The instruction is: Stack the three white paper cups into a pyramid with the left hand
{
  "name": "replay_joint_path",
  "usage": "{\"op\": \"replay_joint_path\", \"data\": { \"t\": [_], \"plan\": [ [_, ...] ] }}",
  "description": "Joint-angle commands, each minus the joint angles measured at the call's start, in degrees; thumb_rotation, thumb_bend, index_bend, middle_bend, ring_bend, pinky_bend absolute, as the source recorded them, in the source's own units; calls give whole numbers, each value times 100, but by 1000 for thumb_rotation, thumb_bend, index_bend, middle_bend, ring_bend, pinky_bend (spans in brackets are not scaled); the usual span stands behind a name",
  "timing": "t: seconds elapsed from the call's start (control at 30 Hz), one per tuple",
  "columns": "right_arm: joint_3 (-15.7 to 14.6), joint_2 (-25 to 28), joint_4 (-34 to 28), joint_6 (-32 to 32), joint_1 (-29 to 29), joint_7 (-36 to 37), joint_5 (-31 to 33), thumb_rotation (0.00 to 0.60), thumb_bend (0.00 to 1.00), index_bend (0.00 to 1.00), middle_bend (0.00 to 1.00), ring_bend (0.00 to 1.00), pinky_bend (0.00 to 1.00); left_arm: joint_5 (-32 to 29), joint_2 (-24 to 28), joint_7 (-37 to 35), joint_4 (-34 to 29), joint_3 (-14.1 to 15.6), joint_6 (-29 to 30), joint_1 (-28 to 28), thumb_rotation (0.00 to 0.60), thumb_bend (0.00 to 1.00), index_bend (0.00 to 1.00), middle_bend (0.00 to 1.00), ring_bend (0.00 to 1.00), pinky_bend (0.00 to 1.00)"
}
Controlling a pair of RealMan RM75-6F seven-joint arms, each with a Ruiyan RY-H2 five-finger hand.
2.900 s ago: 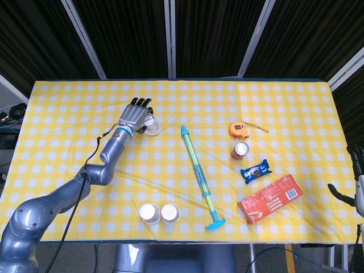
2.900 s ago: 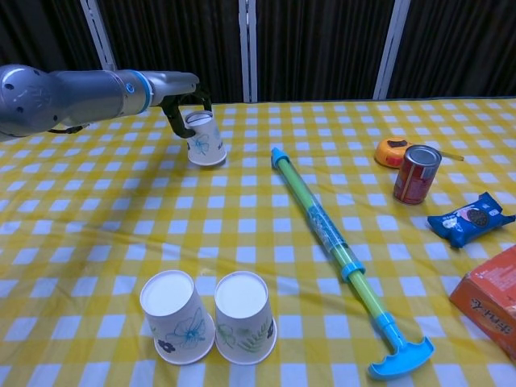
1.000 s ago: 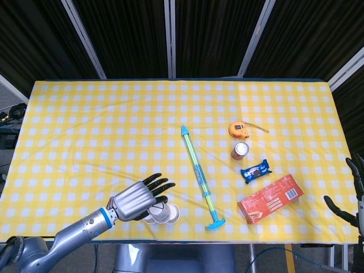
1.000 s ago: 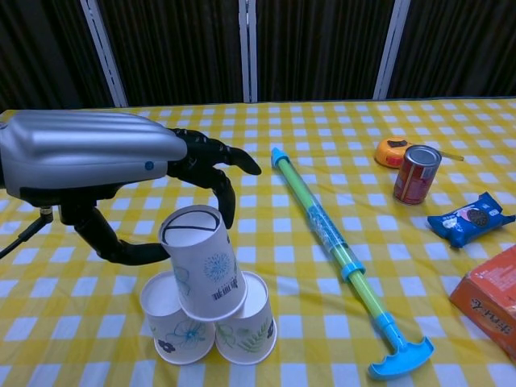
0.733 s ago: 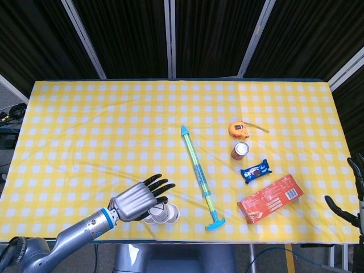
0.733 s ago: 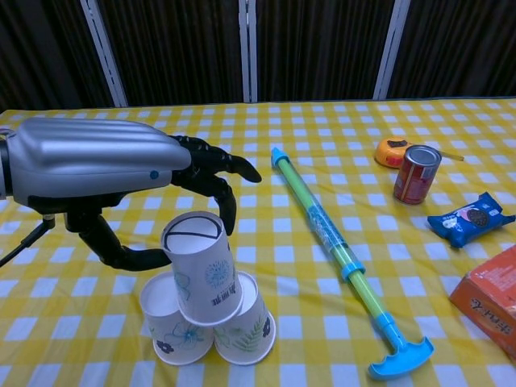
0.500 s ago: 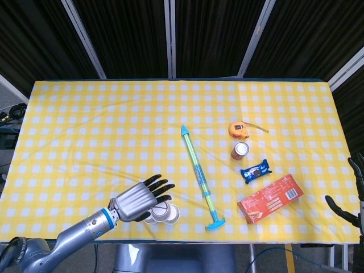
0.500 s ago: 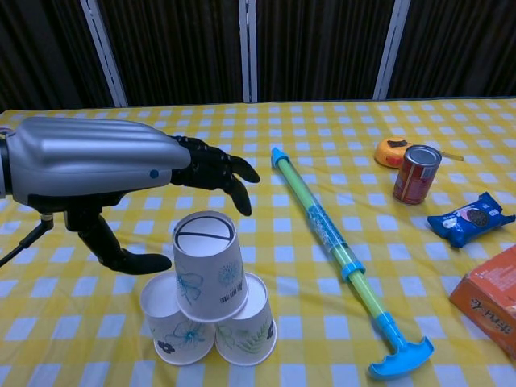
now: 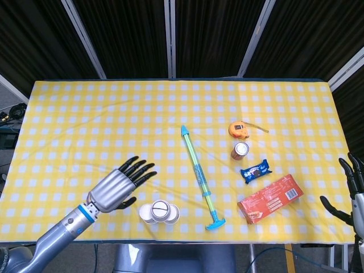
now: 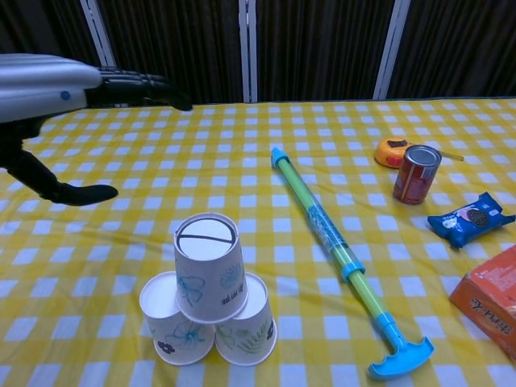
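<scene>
Two white paper cups (image 10: pixel 174 327) (image 10: pixel 251 330) stand upside down side by side near the table's front edge. A third white cup (image 10: pixel 209 268) (image 9: pixel 160 209) sits upside down on top of them, bridging both. My left hand (image 9: pixel 118 185) (image 10: pixel 56 89) hovers to the left of the stack and above it, fingers spread, holding nothing and apart from the cups. My right hand (image 9: pixel 352 190) shows at the far right edge of the head view, off the table, fingers apart and empty.
A blue-green water pump toy (image 10: pixel 339 252) lies lengthwise right of the cups. Further right are a red can (image 10: pixel 417 174), an orange tape measure (image 10: pixel 393 151), a blue cookie packet (image 10: pixel 471 218) and a red box (image 10: pixel 492 300).
My left hand has let go of the top cup and drawn away up and to the left. The top cup stays on the two lower cups.
</scene>
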Motion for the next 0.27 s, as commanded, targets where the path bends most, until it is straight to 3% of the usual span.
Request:
{"op": "replay_joint_path", "data": {
  "t": [0.03, 0.2, 0.27],
  "plan": [
    [-24, -80, 59, -242, 78, -151, 138, 600, 83, 84, 0, 0, 0, 405, -221, -109, 834, 339, 1239, 1023, 600, 362, 70, 0, 0, 0],
    [-45, -223, 173, -601, 210, -371, 295, 600, 83, 84, 0, 0, 0, 236, -656, -150, 1847, 418, 2122, 1844, 600, 355, 18, 0, 0, 0],
    [-72, -331, 282, -771, 280, -493, 334, 600, 83, 84, 0, 0, 0, 62, -817, -534, 2258, 459, 2410, 2219, 600, 307, 0, 0, 0, 0]
  ]
}}
